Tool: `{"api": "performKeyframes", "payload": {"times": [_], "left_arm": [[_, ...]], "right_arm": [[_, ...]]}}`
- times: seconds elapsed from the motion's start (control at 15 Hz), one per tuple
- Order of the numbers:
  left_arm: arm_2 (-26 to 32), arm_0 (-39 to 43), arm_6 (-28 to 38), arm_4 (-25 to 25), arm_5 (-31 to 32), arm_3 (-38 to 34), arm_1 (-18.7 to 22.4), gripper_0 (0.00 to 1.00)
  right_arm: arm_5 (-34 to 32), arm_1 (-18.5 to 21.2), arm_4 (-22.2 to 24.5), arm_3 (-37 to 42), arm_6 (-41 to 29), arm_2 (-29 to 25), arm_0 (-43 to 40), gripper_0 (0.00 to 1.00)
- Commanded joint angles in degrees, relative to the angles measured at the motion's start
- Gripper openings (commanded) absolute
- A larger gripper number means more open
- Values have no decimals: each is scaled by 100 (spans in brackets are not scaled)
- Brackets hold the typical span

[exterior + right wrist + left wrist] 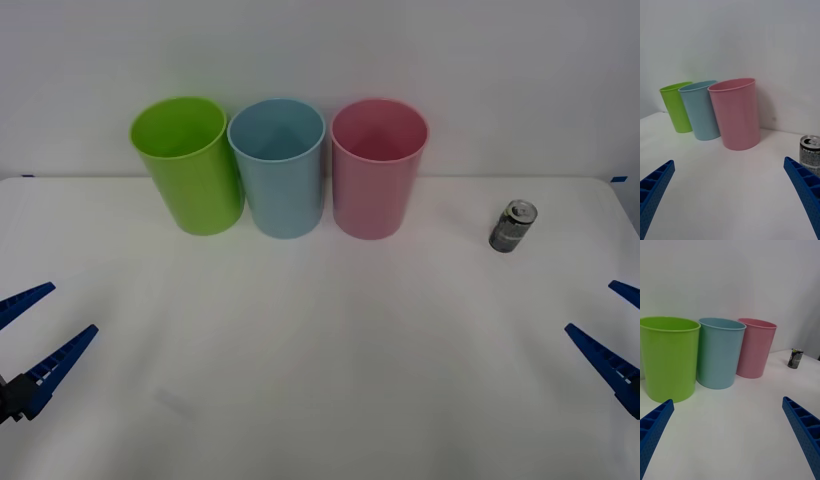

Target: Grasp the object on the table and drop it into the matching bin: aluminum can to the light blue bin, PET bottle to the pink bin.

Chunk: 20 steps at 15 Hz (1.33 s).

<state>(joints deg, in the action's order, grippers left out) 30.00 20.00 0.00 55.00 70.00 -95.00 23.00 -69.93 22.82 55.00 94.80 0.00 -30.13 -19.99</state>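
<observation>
Both grippers waited low at the left and right sides of the table (320, 400), well apart from the pink bin (379, 167), which I take as landmark. Left gripper (30, 340) and right gripper (610, 335) had their blue ribbed fingers spread wide, holding nothing.

Right of the pink bin, well apart from it, stood the aluminum can (513, 226), upright on the tabletop. On the other side the light blue bin (278, 166) almost touched the pink bin, and beyond it leaned a lime green bin (188, 164).

I judged the reach had not begun. The right gripper was nearer; it should close on the middle of the body, gently, since thin metal dents and a smooth round wall slips. The bins were matte plastic, tapered, open on top.
</observation>
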Motion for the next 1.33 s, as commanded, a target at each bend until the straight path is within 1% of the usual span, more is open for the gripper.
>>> {"api": "performKeyframes", "payload": {"times": [0.07,0.4,0.53,0.73,0.93,1.13,1.33], "left_arm": [[0,0,0,0,0,0,0,100],[0,0,0,0,0,0,0,100],[0,0,0,0,0,0,0,100],[0,0,0,0,0,0,0,100],[0,0,0,0,0,0,0,100],[0,0,0,0,0,0,0,100],[0,0,0,0,0,0,0,100]], "right_arm": [[23,-6,-33,-5,9,-36,-5,100],[137,29,-16,-5,114,-63,-137,100],[287,29,99,-102,237,-19,-145,100],[735,29,125,-339,1107,113,-49,100],[1183,29,151,-497,1670,298,57,100],[1517,29,151,-603,1740,500,162,100],[1588,29,151,-954,1749,649,461,100]]}}
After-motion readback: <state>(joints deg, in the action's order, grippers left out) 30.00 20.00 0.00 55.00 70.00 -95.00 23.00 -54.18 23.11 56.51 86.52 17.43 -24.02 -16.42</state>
